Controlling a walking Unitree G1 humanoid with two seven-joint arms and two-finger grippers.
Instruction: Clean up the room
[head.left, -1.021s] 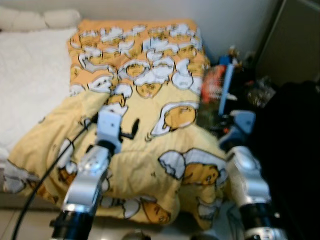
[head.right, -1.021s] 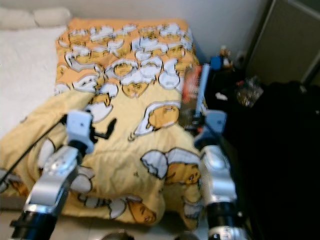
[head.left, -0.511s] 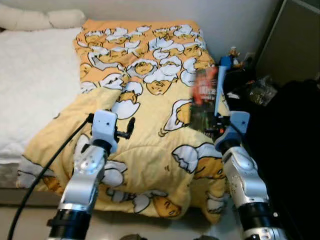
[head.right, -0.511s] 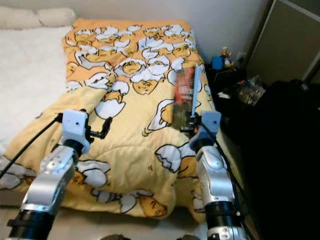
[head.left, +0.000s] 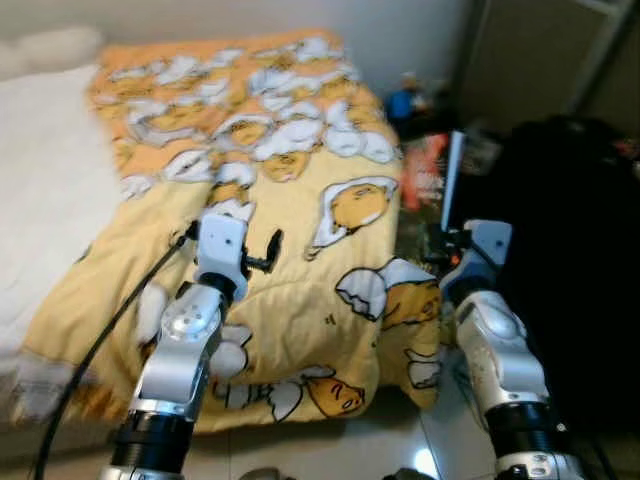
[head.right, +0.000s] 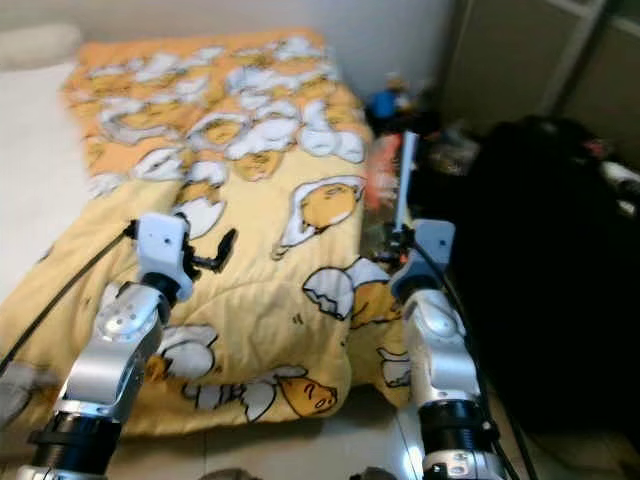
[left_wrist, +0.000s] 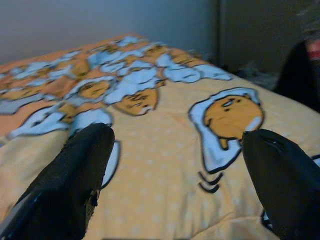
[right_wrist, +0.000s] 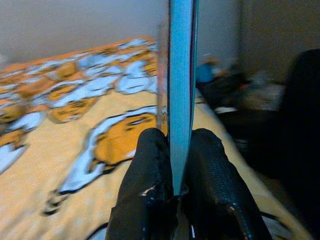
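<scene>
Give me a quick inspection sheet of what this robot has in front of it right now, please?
Surface: bed, white cover on its left part.
Job's things: yellow egg-print blanket spread over the bed; thin book held upright.
Clutter: small items on the floor past the bed's far corner, blurred.
Grippers: left gripper open above the blanket; right gripper shut on the book.
Cables: black cable along the left arm.
Surroundings: pale wall, dark bulky mass on the right.
</scene>
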